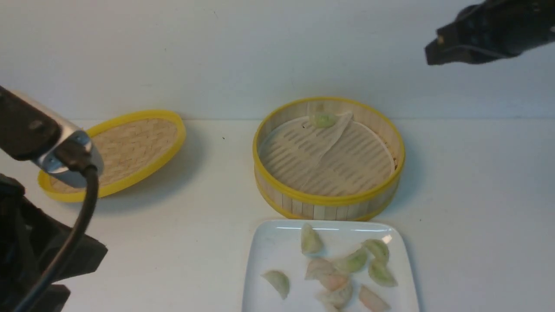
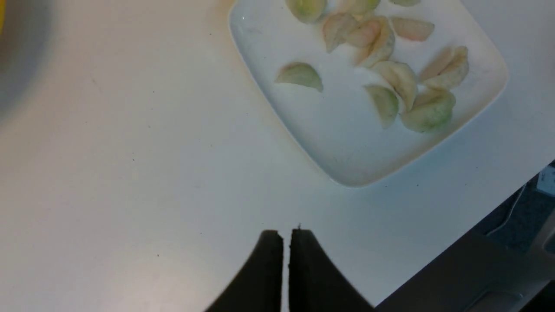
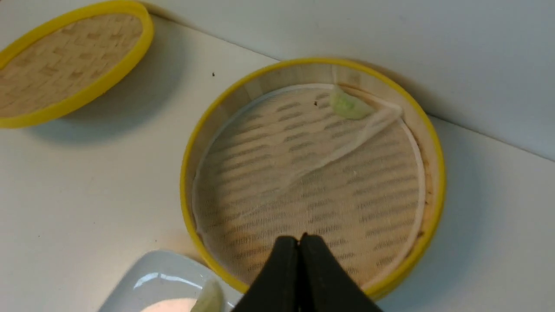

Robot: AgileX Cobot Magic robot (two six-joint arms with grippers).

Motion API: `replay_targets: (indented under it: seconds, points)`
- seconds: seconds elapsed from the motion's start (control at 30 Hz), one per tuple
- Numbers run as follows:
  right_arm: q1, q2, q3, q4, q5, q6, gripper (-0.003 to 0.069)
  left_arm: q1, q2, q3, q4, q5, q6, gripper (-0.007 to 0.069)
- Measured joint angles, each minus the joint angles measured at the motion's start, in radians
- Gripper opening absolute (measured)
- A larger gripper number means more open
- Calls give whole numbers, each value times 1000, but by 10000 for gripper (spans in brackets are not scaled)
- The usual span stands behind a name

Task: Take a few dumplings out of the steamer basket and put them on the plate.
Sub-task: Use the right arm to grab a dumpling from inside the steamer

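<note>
The steamer basket (image 1: 328, 200) stands mid-table with a folded paper liner (image 1: 329, 136) and one pale green dumpling (image 1: 323, 119) against its far wall. That dumpling (image 3: 347, 106) and the basket (image 3: 189, 169) also show in the right wrist view. In front of the basket the white plate (image 1: 269, 255) holds several green and pinkish dumplings (image 1: 351, 262); the left wrist view shows the plate (image 2: 347, 147) too. My right gripper (image 3: 299, 237) is shut and empty, high above the basket's near rim, at the top right (image 1: 433, 54). My left gripper (image 2: 286, 232) hangs shut and empty over bare table beside the plate.
A woven yellow-rimmed lid (image 1: 130, 145) lies tilted at the back left, partly behind my left arm (image 1: 47, 143) and its cable. A pale wall runs close behind the basket. The table's front edge (image 2: 472, 221) passes near the plate.
</note>
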Motion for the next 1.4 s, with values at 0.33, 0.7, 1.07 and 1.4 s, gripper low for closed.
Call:
replay_targets:
  seconds: [0.33,0.7,1.07,1.4]
  points:
    - [31,496,-515,-27,169,-2,-14,0,-210,0,146,8,-177,8]
    - [31,736,-659,-31,92,-2,21,0,-342,0,306,28,-345,8]
    - [55,877,-667,-66,-117,-46,283,0,-342,0,362,28,-354,8]
    - [87,956,-667,-98,-269,-58,408,0,-339,0,398,28,-372,8]
